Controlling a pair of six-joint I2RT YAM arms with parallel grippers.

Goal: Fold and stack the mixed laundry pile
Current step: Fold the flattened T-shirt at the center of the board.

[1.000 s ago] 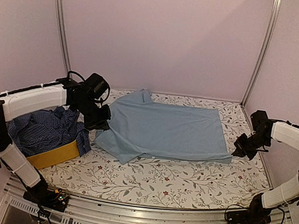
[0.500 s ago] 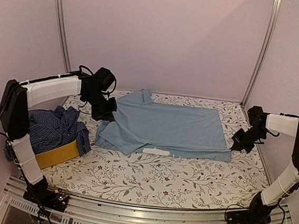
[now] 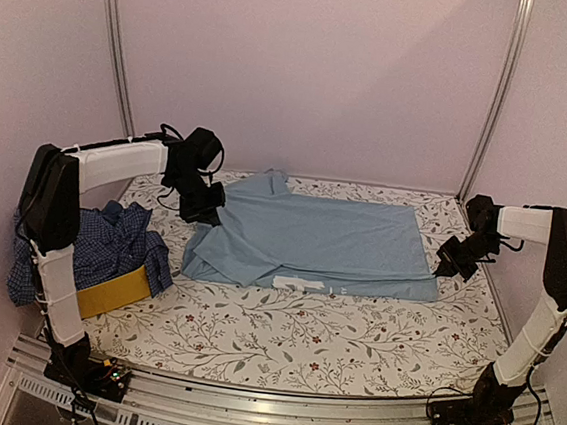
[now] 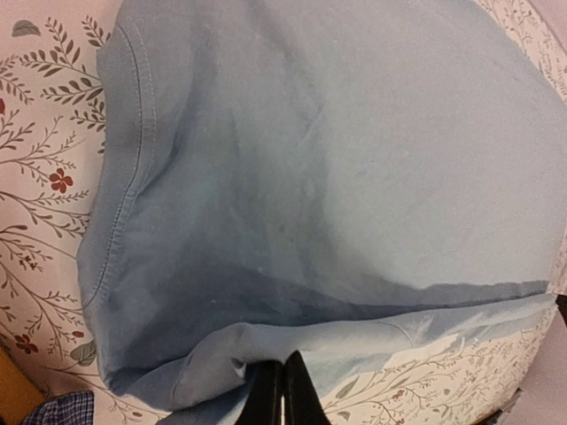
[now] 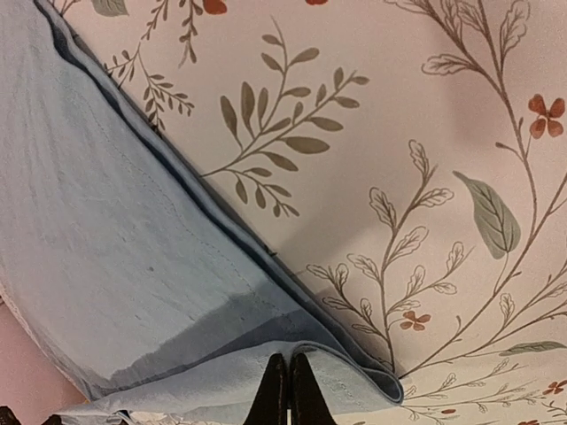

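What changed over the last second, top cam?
Both arms moved toward the far wall, left fingers and right fingers staying shut on the light blue T-shirt and dragging its near edge inward. A white print strip now shows along the front fold. The navy checked shirt and yellow fabric basket stayed put.

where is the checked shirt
Top view: the checked shirt lies heaped in the yellow basket at the left, just left of the light blue T-shirt.
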